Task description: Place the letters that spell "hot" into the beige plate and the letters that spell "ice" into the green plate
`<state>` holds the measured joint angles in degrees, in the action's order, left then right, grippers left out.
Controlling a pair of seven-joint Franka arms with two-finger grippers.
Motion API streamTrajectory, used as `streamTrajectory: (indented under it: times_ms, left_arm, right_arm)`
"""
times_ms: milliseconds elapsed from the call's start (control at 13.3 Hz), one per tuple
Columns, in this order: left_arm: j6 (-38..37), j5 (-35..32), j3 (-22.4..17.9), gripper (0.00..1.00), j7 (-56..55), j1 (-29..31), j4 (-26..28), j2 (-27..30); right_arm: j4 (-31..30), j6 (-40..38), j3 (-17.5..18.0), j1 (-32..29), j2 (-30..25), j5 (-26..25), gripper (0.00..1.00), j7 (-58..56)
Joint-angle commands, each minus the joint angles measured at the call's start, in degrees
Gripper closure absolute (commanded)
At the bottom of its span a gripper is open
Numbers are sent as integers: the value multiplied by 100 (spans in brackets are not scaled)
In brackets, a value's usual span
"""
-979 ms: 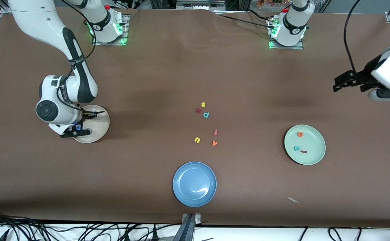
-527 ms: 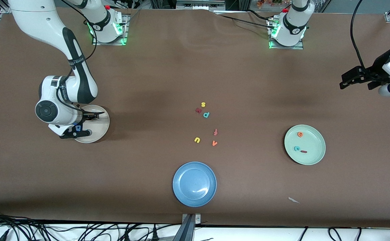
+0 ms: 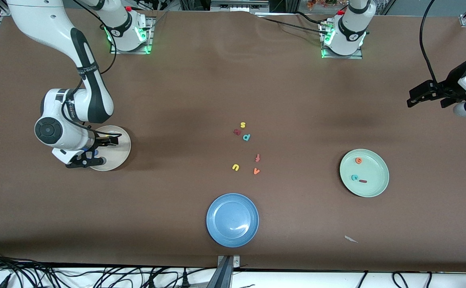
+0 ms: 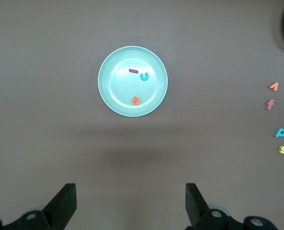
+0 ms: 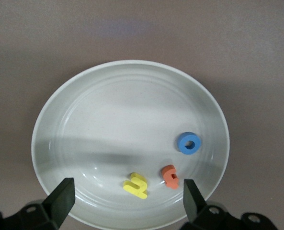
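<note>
- Nearest the front camera: the blue plate (image 3: pixel 232 220) sits empty; it is not part of the task.
- Next out, mid-table: loose distractor letters, a yellow u (image 3: pixel 236 167), an orange v (image 3: pixel 256 171), a red f (image 3: pixel 257 158), then a teal p (image 3: pixel 246 137) and a yellow s (image 3: pixel 243 125) with a dark red letter (image 3: pixel 237 131) just beside them. None belongs in a plate.
- Toward the left arm's end: the green plate (image 3: pixel 379 188) holds the orange e (image 3: pixel 358 161), the teal c (image 3: pixel 354 177) and the dark red i (image 3: pixel 363 181), all lying flat inside the rim.
- Toward the right arm's end: the beige plate (image 3: pixel 121 154) holds the blue o (image 5: pixel 188 143), the orange t (image 5: pixel 170 176) and the yellow h (image 5: pixel 136 185), lying apart from one another, clear of the rim.
- Right gripper (image 5: pixel 125 196): jaws spread wide, empty, hovering over the beige plate.
- Left gripper (image 3: pixel 417 98): jaws spread wide, empty, waiting over bare table at its own end, well apart from the green plate.
- Judgement: both words appear sorted; only withdrawal of the right arm seems to remain.
- Risk: a low or sideways exit could let a finger clip the plate rim and shift the plate or flick the light foam letters out. Cause: too little height gained before moving away.
- Risk: any further pick from the mid-table cluster would place a wrong letter into a finished plate.
</note>
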<state>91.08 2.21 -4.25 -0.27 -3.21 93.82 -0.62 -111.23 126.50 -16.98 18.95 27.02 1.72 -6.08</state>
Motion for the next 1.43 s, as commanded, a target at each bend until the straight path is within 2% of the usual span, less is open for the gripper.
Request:
streamTrajectory:
  times_ms: [0,377,603,1055,1356]
  left_arm:
    - [-134,-115,20,0,123,31,-153,-17]
    - [-91,-115,12,0,159,23,-153,-61]
    - [-82,-107,20,0,159,-4,-153,-69]
    - [-73,-115,20,0,159,-39,-153,-69]
    - [-82,-115,20,0,159,-39,-153,-69]
  right_arm:
    - [-30,-64,2,-5,-180,91,0,-42]
    - [5,-64,2,-5,-329,100,0,-33]
    - [294,-160,-85,3,-417,100,0,45]
    - [1470,-1704,-350,-5,-961,170,1,580]
    - [2709,-2970,-359,3,-1059,153,1,775]
